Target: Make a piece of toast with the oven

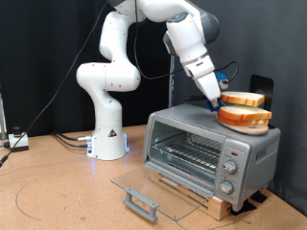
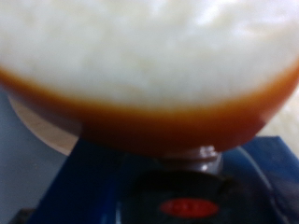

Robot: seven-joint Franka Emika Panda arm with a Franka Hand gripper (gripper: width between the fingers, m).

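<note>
Three slices of bread are above the oven (image 1: 211, 149), its glass door (image 1: 158, 192) dropped open onto the tabletop (image 1: 58, 196). The upper piece of toast (image 1: 241, 99), pale with an orange-brown crust, is at the gripper (image 1: 215, 102). Up close it's blurred; the fingers are closed on it

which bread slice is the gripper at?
The upper slice, raised above the lower slices atop the oven; the gripper meets its edge at the exterior view's left.
</note>
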